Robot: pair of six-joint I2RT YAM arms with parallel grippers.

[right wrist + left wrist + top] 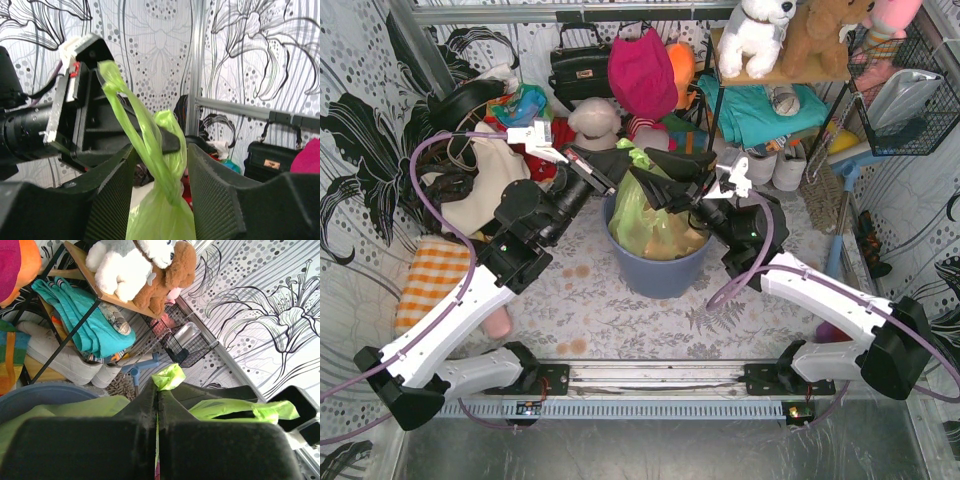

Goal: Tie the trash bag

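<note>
Counter (590, 305): it carried the bin and lay well below both grippers.
Bin (660, 272): round and blue-grey, it stood directly beneath the spot where the two grippers met.
Trash bag (642, 222): we found it sitting in the bin, light green with something brown showing through, its top drawn up into thin strands towards the grippers.
Left gripper (157, 390): its fingers were pressed together, pinching a piece of the bag's top.
Right gripper (161, 160): its fingers were spread, one on either side of a strand, and we saw no pinch on it.
Strand (145, 130): its long axis ran from the left gripper's tips down through the right gripper's gap into the bag's body below.
Second strand (240, 410): it led sideways from the left gripper towards a black part at the frame's edge, and we could not tell what held it.
Tuft (170, 376): a short green end poked out just past the left gripper's tips.
Knot: we could not make out a finished one.
Deciding relation: the left arm had the bag, while the right gripper straddled the strand, so we judged a close there would catch it.
</note>
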